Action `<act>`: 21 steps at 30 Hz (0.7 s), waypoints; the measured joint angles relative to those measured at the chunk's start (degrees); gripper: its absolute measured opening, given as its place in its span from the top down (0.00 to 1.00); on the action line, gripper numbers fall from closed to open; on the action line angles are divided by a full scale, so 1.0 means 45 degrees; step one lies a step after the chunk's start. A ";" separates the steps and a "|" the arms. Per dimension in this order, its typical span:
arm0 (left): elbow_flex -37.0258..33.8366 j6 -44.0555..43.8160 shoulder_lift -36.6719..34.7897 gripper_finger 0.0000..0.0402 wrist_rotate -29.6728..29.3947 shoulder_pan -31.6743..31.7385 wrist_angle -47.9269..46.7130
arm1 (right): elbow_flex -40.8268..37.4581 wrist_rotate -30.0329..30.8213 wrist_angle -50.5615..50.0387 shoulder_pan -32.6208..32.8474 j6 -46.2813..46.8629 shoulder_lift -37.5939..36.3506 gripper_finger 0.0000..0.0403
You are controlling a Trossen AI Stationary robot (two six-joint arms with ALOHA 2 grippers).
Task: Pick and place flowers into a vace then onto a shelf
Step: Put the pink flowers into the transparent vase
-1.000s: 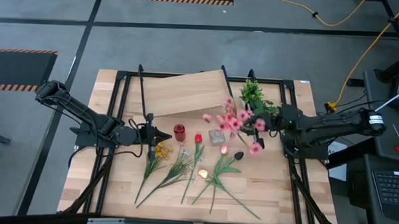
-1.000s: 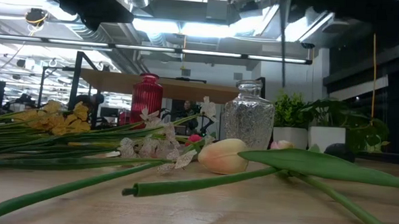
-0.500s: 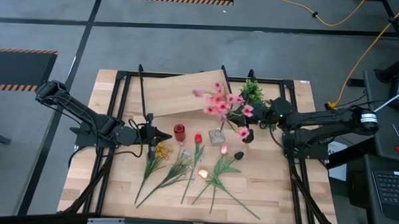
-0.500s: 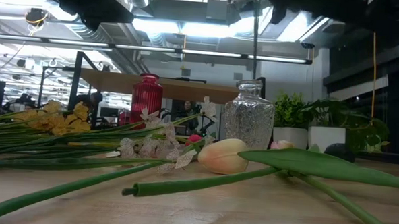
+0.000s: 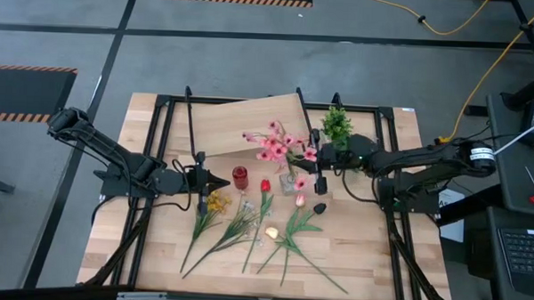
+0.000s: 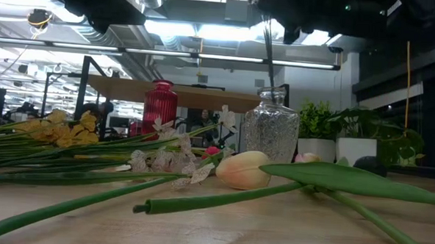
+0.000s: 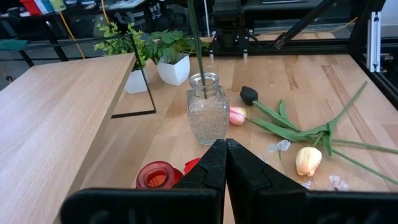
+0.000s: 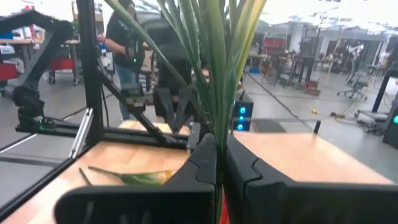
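Wood grain runs across the pale tabletop (image 5: 352, 251), framed by black rails. Toward its left edge the left gripper (image 5: 223, 181) waits high, its dark fingers pressed together on nothing, tips pointing at a ribbed red glass vase (image 5: 240, 177). Just in front of that vase, loose flowers (image 5: 246, 225) fan toward the near edge: thin green stems with a yellow cluster, small white blossoms, a red tulip, a cream bud, a pink bud and a dark maroon one. Behind the red vase, the shelf (image 5: 241, 122), a smooth light-wood board on thin black legs, sits against the far edge. Near the table's middle stands a clear textured glass vase (image 5: 289, 183) with a narrow neck, and a pink spray (image 5: 276, 146) hangs directly above it, its stem lower end dipping into the mouth in the left wrist view. The right gripper (image 5: 323, 160) is clamped on the upper stems just right of the blooms, the long green leaves rising between its fingers (image 8: 205, 163) in the right wrist view. A bushy green potted plant (image 5: 337, 126) stands close behind that gripper. A second ago the spray hung farther right, clear of the clear vase; it has since swung left and toward the shelf. A person (image 8: 127, 43) stands in the room beyond.
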 joint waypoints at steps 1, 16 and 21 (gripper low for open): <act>0.0001 0.0000 0.0000 0.99 0.0000 0.0000 -0.0005 | -0.0100 0.0004 0.0175 0.0000 0.0005 0.0055 0.99; -0.0002 0.0000 -0.0004 0.99 0.0000 0.0000 -0.0277 | -0.2203 0.0724 0.3367 0.0012 0.0314 0.0170 0.99; 0.0002 0.0000 0.0000 0.99 0.0000 0.0000 -0.0277 | -0.2203 0.0744 0.4045 0.0032 0.0249 0.1073 0.99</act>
